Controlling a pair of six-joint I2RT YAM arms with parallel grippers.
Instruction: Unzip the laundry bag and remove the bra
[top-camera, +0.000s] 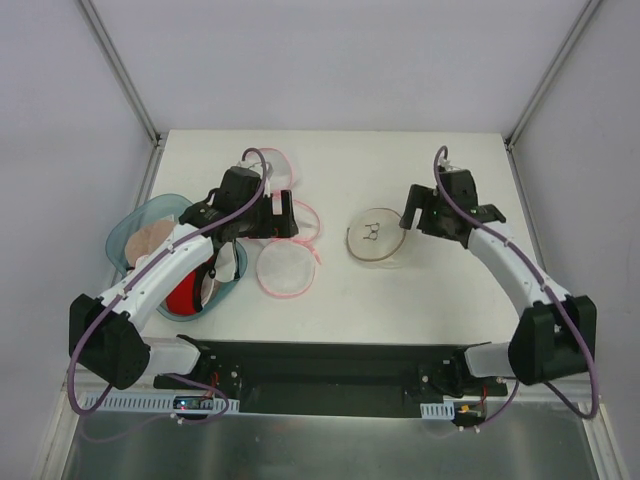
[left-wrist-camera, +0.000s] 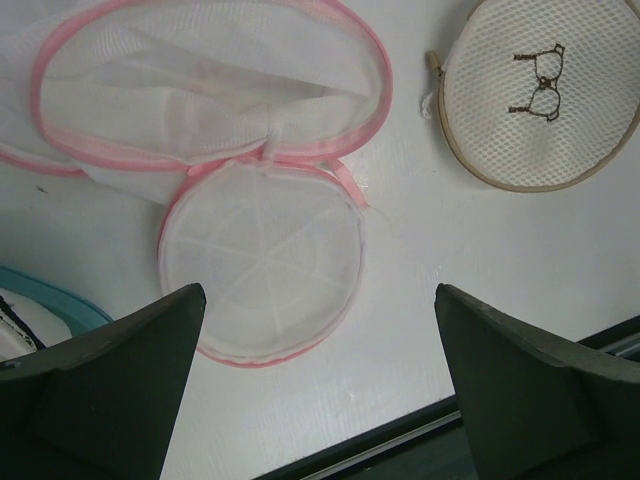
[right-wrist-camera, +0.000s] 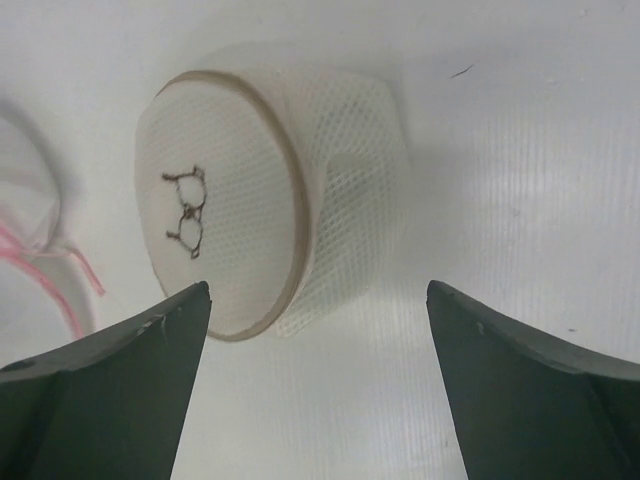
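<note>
Currently both jaws stand wide open: right gripper (right-wrist-camera: 318, 290) hovers by the closed cream laundry bag (right-wrist-camera: 225, 235), left gripper (left-wrist-camera: 320, 290) above pink-rimmed mesh pouches (left-wrist-camera: 262, 265).

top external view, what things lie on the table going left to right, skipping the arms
teal tub → pink-rimmed mesh pouches → laundry bag

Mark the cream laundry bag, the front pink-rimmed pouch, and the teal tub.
laundry bag (right-wrist-camera: 265, 200), right wrist view, middle of flat mesh face.
front pink-rimmed pouch (left-wrist-camera: 262, 265), left wrist view, centre of mesh panel.
teal tub (top-camera: 120, 245), top external view, bare left wall.
</note>
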